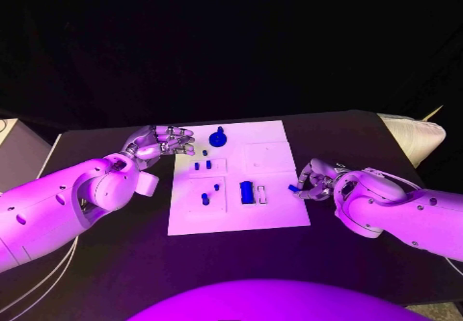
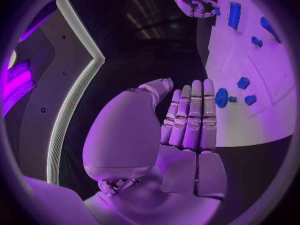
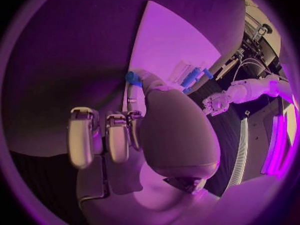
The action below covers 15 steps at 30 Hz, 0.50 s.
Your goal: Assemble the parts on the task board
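Observation:
The white task board [image 1: 275, 157] lies in the middle of the black table. On it stand a round blue part [image 1: 219, 139], several small blue parts [image 1: 205, 198] and a longer blue block [image 1: 247, 192]. My right hand [image 1: 314, 180] is at the board's right edge and pinches a small blue part [image 1: 292, 188] between thumb and a finger; the right wrist view shows that part [image 3: 133, 78] at the fingertips, just off the board [image 3: 169, 40]. My left hand [image 1: 164, 142] hovers at the board's far left corner, fingers [image 2: 190, 115] stretched out side by side, holding nothing, near the round part [image 2: 221, 98].
A pale bag-like object [image 1: 417, 137] lies at the table's far right corner. Black table surface [image 1: 241, 257] stretches in front of the board. A light box edge [image 1: 8, 130] sits off the table's left side.

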Each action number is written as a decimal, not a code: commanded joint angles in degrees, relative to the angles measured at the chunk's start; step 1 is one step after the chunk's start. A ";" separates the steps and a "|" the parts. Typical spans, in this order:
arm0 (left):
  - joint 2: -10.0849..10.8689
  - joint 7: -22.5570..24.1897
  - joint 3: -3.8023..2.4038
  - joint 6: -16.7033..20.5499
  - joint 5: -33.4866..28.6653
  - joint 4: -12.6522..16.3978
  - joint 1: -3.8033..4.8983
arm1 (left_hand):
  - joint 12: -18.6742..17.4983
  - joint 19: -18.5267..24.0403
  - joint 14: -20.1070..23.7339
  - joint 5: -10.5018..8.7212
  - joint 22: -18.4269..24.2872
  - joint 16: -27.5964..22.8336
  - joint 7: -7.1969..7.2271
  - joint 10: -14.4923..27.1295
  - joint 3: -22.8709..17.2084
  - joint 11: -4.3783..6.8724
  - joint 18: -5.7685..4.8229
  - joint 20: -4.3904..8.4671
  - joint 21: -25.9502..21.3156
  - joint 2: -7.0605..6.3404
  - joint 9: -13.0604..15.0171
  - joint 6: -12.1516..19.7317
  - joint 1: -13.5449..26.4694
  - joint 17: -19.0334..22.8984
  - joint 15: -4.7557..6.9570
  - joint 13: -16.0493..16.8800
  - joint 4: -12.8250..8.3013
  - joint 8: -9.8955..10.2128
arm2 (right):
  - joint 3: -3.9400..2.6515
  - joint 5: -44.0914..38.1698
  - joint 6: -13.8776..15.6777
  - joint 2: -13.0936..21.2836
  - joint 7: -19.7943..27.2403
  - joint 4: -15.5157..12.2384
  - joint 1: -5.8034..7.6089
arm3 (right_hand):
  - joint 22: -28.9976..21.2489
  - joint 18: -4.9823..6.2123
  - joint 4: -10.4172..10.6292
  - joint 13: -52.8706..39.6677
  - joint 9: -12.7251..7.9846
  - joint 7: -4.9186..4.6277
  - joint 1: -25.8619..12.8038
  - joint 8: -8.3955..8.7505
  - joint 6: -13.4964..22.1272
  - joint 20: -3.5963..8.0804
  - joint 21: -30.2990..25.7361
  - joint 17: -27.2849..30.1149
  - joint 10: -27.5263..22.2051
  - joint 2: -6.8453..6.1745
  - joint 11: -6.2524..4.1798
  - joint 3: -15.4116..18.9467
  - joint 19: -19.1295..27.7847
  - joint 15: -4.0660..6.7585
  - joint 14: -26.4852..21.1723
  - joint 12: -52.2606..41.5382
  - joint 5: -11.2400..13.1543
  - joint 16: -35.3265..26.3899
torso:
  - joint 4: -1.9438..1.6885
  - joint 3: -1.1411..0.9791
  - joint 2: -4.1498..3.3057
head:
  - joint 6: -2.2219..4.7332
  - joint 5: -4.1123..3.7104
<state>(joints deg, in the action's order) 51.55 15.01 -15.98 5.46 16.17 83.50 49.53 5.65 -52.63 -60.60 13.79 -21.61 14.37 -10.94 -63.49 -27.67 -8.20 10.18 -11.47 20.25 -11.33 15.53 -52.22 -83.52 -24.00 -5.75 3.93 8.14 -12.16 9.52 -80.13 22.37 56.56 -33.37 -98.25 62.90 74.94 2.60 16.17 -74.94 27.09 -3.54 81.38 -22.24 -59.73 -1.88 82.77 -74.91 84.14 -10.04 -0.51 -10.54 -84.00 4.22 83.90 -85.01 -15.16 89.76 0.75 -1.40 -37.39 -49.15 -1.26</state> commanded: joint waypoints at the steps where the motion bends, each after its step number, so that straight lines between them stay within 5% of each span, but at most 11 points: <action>1: -0.01 0.31 -0.03 -0.80 -0.31 0.17 -0.06 | -0.37 -0.42 -0.37 0.30 0.05 -0.36 -0.20 -0.41 -0.01 -0.12 0.05 -0.05 -0.32 0.21 -0.03 -0.15 -0.01 -0.07 0.00 -0.05 0.41 0.26 | 0.17 -1.26 -1.57 -0.24 -1.14 0.53 -0.21 | 10.79 -0.93 0.02 -12.40 -0.40 -0.24 0.41 0.56 0.45 0.43 -0.59 -15.09 3.13 -0.65 -0.09 -1.37 -4.20 0.18 6.10 0.70 -0.65 0.24 | 0.02 0.02 0.02 | -0.01 0.06; 5: 0.03 0.28 -0.03 -0.82 -0.31 0.19 -0.06 | -0.38 -0.42 -0.37 0.30 0.06 -0.36 -0.21 -0.41 -0.01 -0.12 0.05 -0.05 -0.32 0.21 -0.03 -0.15 -0.01 -0.07 0.00 -0.05 0.42 0.27 | 0.18 -1.76 -2.12 -0.51 -1.40 0.61 -0.21 | 10.65 -0.88 -0.09 -12.21 -0.74 -0.63 0.47 1.12 0.82 0.22 -0.92 -15.09 2.86 -1.87 0.26 -3.25 -4.12 -0.11 6.10 1.18 -1.76 0.24 | 0.04 0.03 0.03 | 0.02 0.06; 9: 0.04 0.26 -0.03 -0.86 -0.31 0.21 -0.06 | -0.40 -0.42 -0.36 0.30 0.06 -0.39 -0.24 -0.41 -0.01 -0.14 0.04 -0.06 -0.35 0.21 -0.03 -0.16 0.02 -0.09 -0.01 -0.05 0.45 0.27 | 0.18 -2.05 -1.81 -0.71 -1.40 0.30 -0.21 | 10.80 -0.91 -0.46 -12.29 -0.90 -0.71 0.58 1.26 0.39 0.09 -0.77 -15.09 2.89 -3.09 0.31 -6.91 -4.18 -0.19 6.10 1.07 -6.00 0.24 | 0.04 0.01 0.03 | 0.01 0.06; 15: 0.05 0.19 -0.03 -0.94 -0.31 0.22 -0.06 | -0.40 -0.42 -0.36 0.30 0.06 -0.39 -0.24 -0.41 -0.01 -0.14 0.04 -0.06 -0.35 0.21 -0.03 -0.16 0.02 -0.09 -0.01 -0.05 0.45 0.27 | 0.17 0.37 0.96 -0.69 -0.55 -1.11 -0.18 | 11.23 -1.05 -0.12 -12.64 -0.54 -0.12 -1.08 0.59 -0.62 0.30 -0.06 -15.09 3.36 -3.01 -0.16 -9.94 -4.39 0.16 6.10 0.31 -7.21 0.24 | 0.01 -0.02 0.01 | 0.04 0.11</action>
<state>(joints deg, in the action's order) 51.64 14.95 -15.98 5.44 16.17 83.55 49.52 5.45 -52.62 -60.60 13.79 -21.62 14.37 -10.94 -63.49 -27.67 -8.20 10.18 -11.47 20.25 -11.33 15.53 -52.22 -83.52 -23.99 -5.75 3.93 8.14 -12.17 9.58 -81.02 22.66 55.88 -33.83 -98.98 62.90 74.93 2.61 15.94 -74.94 26.10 -3.71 81.11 -21.30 -59.96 -1.87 82.60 -74.91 84.14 -13.57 -0.51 -20.16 -84.00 4.21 83.91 -84.56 -22.12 89.76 0.77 -1.39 -37.37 -49.13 -1.19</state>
